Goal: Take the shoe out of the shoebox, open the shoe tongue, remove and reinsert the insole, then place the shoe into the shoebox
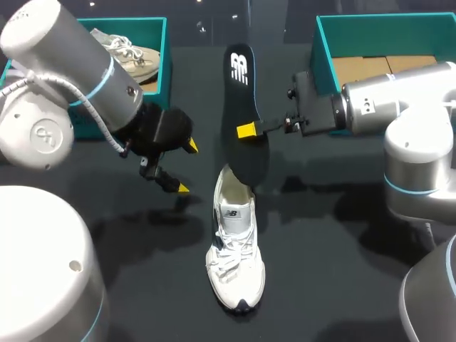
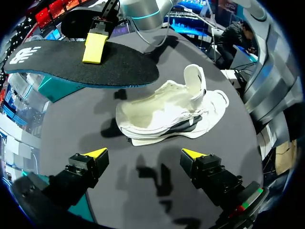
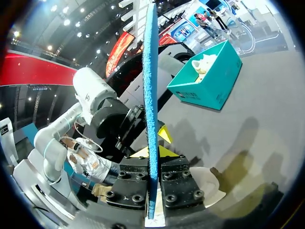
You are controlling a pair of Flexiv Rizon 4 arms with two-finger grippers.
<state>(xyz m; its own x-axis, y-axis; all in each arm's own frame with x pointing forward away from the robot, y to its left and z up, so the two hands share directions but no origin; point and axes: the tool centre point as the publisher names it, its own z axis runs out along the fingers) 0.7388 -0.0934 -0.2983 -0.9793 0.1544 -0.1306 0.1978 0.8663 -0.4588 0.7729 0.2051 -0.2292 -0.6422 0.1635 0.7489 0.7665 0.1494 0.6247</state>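
Right hand [image 1: 246,130] clamped on black insole [image 1: 238,96], held at 12 o'clock of white shoe [image 1: 235,263] on tabletop [image 1: 328,271]. Left hand [image 1: 187,167] released, 10 o'clock of shoe.

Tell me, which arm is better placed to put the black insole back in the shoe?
Right. The right gripper is shut on the insole above the shoe; the left gripper is open, empty.
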